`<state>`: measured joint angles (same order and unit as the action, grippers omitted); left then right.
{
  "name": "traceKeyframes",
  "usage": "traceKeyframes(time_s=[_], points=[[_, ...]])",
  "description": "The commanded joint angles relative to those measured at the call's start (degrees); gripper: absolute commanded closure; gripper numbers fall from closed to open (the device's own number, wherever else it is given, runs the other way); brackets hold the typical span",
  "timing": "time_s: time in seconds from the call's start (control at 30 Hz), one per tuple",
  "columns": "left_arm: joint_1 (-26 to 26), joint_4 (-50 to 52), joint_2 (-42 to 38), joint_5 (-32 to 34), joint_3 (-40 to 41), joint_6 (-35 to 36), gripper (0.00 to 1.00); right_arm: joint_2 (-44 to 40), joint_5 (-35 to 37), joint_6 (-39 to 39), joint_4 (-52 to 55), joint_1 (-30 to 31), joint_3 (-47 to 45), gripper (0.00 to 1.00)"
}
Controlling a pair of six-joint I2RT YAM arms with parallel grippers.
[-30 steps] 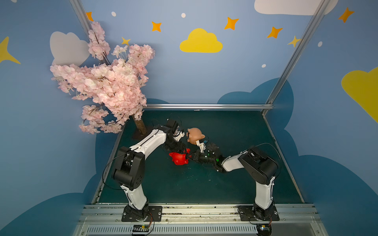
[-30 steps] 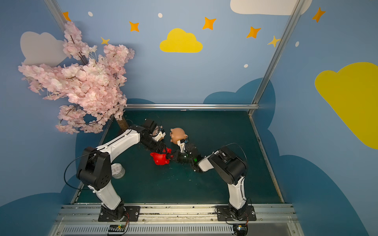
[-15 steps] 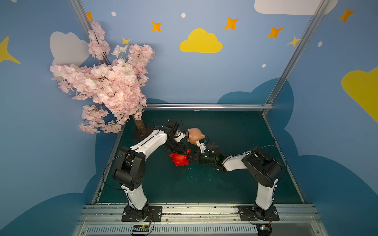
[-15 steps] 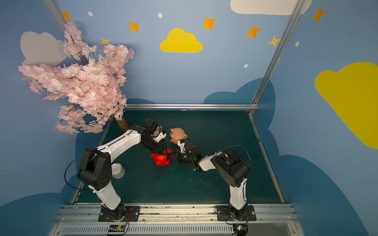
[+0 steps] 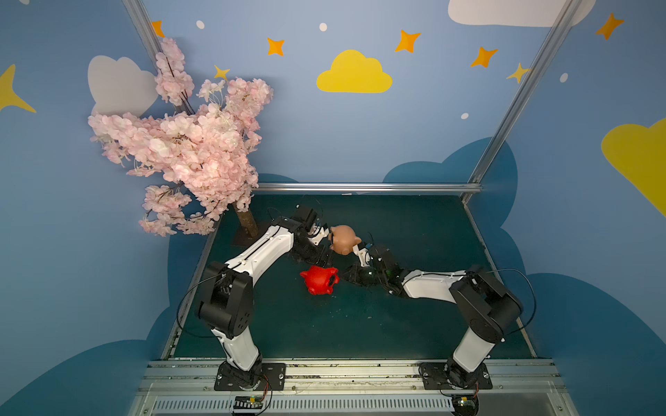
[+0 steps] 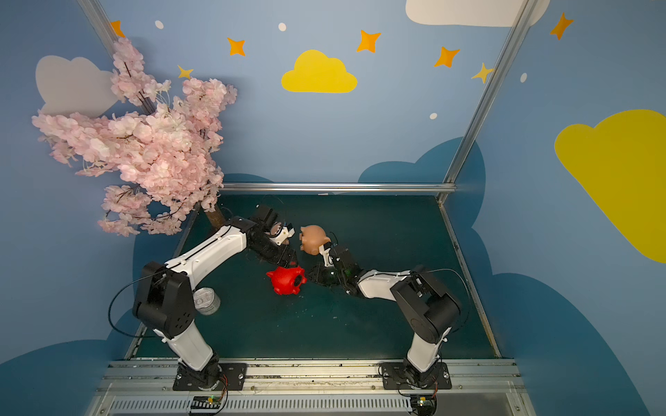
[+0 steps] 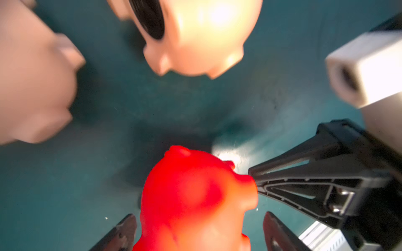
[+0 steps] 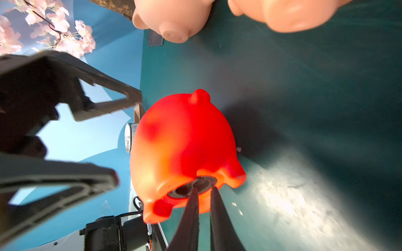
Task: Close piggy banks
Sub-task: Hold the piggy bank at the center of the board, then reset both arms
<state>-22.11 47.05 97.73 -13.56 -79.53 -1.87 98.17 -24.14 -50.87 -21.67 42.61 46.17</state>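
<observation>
The red piggy bank [image 5: 319,280] [image 6: 286,280] lies on its side on the green mat between my two grippers. My left gripper [image 7: 200,233] [image 5: 324,257] is open, one finger on each side of the red piggy bank [image 7: 195,195] with a gap on both sides. My right gripper [image 8: 203,191] [image 5: 346,275] has its jaws a narrow gap apart, tips just short of the dark round plug [image 8: 193,188] in the red belly. One peach piggy bank [image 5: 344,239] [image 7: 202,37] lies just behind, a dark round spot on its belly. Another peach piggy bank [image 6: 277,228] [image 7: 32,76] is half hidden by the left wrist.
A pink blossom tree [image 5: 187,144] stands at the back left, its trunk [image 5: 247,223] near the left arm. A clear round jar [image 6: 206,300] lies by the left arm's elbow. Metal rails [image 5: 360,187] edge the mat.
My left gripper has opened and let go of the red piggy bank. The right jaws have parted slightly at the plug. The red piggy bank has shifted a little; the peach ones have not moved.
</observation>
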Motion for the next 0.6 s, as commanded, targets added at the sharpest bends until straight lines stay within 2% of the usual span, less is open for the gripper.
traceKeyframes(time_s=[0.0,0.13,0.27,0.3,0.33,0.43,0.57], points=[[0.83,-6.97,-5.70,4.86,0.16,-3.10,0.10,-4.63,2.39,4.84,7.38,-1.09,1.19,0.86],[1.68,-18.81,-12.28,14.99,6.25,-7.08,0.10,-9.90,3.84,10.63,16.39,-3.58,3.04,0.86],[2.28,-32.66,-19.11,26.34,16.35,-7.37,0.08,-14.08,7.09,16.88,27.12,-7.17,6.23,0.83],[2.64,-35.92,-20.50,29.20,19.04,-7.28,0.07,-15.29,8.15,18.46,28.97,-8.27,6.72,0.81],[2.90,-39.15,-21.99,32.24,21.85,-7.32,0.06,-16.44,9.97,19.76,30.48,-9.39,6.90,0.74],[4.43,-46.66,-25.11,38.99,29.45,-6.71,0.03,-19.66,21.30,20.19,33.57,-11.81,6.25,0.63],[7.54,-54.53,-27.17,47.12,38.44,-5.46,0.01,-23.98,31.47,26.30,33.19,-16.07,4.19,0.47]])
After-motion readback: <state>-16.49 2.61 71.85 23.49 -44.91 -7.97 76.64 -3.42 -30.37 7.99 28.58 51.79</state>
